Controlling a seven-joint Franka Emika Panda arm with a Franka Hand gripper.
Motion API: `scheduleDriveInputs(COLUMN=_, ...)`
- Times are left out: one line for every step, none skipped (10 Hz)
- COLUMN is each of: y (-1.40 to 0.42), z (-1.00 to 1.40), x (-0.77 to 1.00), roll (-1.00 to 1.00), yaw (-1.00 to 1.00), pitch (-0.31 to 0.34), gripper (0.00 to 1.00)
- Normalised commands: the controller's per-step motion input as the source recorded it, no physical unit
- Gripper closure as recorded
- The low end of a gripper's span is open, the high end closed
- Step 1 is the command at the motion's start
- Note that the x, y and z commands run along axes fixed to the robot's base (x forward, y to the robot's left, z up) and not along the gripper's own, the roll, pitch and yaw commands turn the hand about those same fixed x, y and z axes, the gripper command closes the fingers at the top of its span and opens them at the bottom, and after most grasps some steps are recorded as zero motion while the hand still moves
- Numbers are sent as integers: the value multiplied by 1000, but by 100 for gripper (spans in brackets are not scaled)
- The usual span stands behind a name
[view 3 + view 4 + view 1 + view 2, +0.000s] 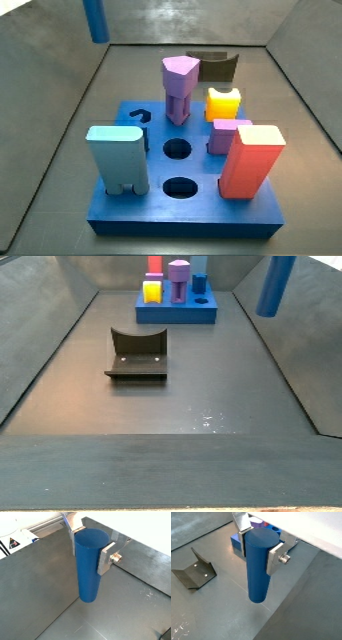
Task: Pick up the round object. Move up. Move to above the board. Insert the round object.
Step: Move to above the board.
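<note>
Blue round object (88,564) between gripper (90,548) fingers (107,558)

Both wrist views look steeply down past the gripper (92,546) along its tall slim blue cylinder peg (89,564) to the grey floor, while 1 side view sits close above the thick square blue board (187,205) and another faces it from afar.

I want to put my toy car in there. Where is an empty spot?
Bare floor lies in front of the fixture. The board is crowded with pegs. The gripper holds the round object in the air.
</note>
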Motion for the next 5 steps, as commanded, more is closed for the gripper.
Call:
scheduleDriveInputs(y=-23, z=5, x=-338, roll=-49, yaw=24, pitch=60, gripper=100)
scheduleDriveInputs(y=-23, z=5, x=-338, roll=-49, yaw=24, pitch=60, gripper=100)
scheduleDriveInputs(y=-23, z=5, x=-338, roll=-49, yaw=24, pitch=60, gripper=100)
scheduleDriveInputs(y=-23, z=5, x=-338, roll=-49, yaw=24, pitch=60, gripper=100)
scheduleDriveInputs(y=-23, z=5, x=-338, roll=-49, yaw=24, pitch=60, gripper=100)
